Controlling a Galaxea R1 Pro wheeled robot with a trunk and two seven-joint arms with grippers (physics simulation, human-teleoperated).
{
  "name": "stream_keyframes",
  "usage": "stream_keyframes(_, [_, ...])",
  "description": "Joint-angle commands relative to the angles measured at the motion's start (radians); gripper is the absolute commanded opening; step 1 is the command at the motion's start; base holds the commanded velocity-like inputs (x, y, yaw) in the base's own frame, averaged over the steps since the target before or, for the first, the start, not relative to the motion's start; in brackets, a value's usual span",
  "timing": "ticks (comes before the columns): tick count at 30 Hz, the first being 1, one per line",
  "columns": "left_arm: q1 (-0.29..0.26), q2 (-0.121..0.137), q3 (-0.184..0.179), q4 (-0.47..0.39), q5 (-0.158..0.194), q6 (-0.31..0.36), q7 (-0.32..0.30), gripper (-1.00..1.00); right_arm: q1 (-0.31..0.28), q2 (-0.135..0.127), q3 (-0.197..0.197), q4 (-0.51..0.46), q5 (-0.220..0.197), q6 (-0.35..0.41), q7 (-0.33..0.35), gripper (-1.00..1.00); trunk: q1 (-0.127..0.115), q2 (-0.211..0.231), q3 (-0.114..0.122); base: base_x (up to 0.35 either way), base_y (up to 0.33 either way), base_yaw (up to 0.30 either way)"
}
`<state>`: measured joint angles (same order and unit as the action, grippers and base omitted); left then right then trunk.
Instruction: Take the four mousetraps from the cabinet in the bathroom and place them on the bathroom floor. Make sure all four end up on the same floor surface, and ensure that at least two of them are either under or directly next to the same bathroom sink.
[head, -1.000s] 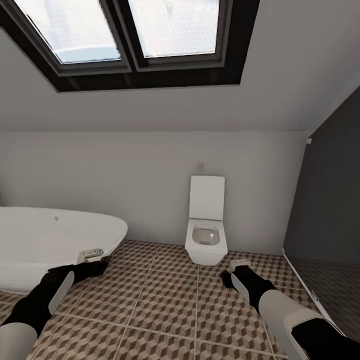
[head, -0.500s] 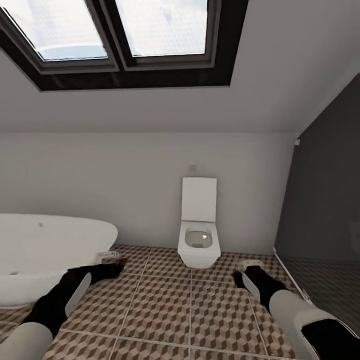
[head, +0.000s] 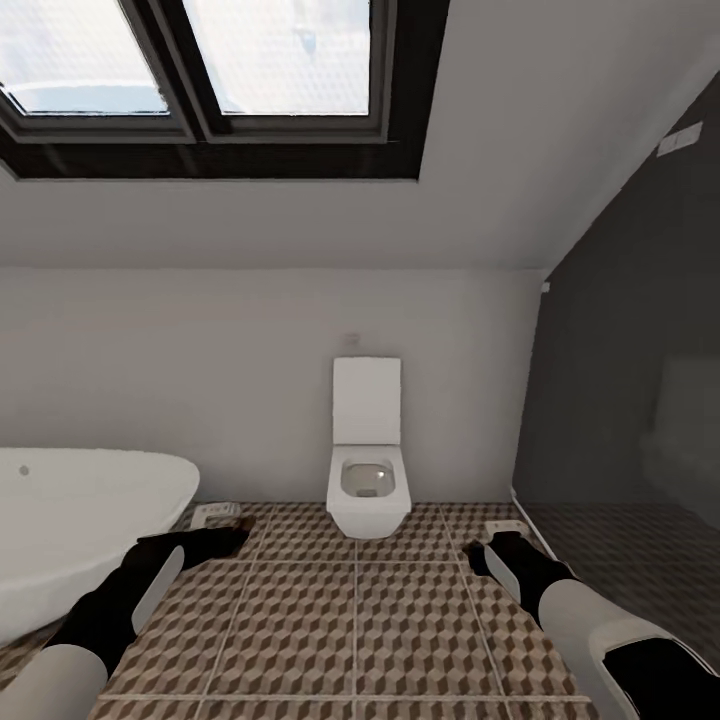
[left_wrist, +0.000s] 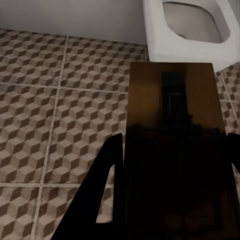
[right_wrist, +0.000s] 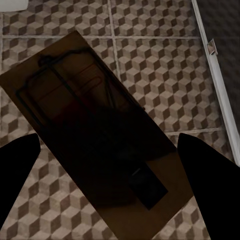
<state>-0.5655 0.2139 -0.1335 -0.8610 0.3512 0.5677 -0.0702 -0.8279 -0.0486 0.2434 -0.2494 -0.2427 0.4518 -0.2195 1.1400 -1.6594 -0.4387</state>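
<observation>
Both arms reach forward low over the bathroom floor (head: 400, 620), whose cube-pattern tiles run up to a pale grey wall. A white toilet (head: 368, 485) stands against that wall with its lid raised. The rounded end of a white tub (head: 70, 530) comes in beside the left arm and is cut off by the frame edge. A dark panel (head: 630, 380) closes off the side by the right arm; its surface is dim and what lies behind it cannot be made out. A dark-framed skylight (head: 220, 90) sits in the sloped ceiling, partly cut off.

The left gripper (head: 215, 515) is closed on a mousetrap (left_wrist: 175, 150), a flat dark-brown board held between the black fingers (left_wrist: 100, 195). In the left wrist view the board's near half is in deep shadow and its wire fittings are hard to read; the toilet bowl lies just beyond its far end. From the head view this trap shows as a small dark-brown piece at the fingertips.

The right gripper (head: 503, 527) likewise clamps a second mousetrap (right_wrist: 95, 145), lying at an angle across the black fingertips (right_wrist: 210, 170), with a faint wire loop visible on its far half. Both traps are held above the tiles, not resting on them. A pale threshold strip (right_wrist: 220, 85) runs along the floor beside the right gripper.
</observation>
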Motion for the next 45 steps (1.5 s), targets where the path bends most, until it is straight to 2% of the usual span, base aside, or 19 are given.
stream_keyframes(1, [-0.001, 0.001, -0.002, -0.001, 0.000, 0.004, 0.002, -1.00, 0.000, -0.001, 0.008, -0.002, -0.010, 0.005, -0.006, -1.00, 0.000, -0.001, -0.001, 0.056, 0.000, -0.060])
stream_keyframes(45, [-0.001, 0.000, -0.001, 0.010, 0.003, 0.010, 0.007, -1.00, 0.000, -0.004, 0.007, -0.001, -0.010, -0.009, -0.009, -1.00, 0.000, -0.001, 0.000, 0.306, 0.000, -0.004])
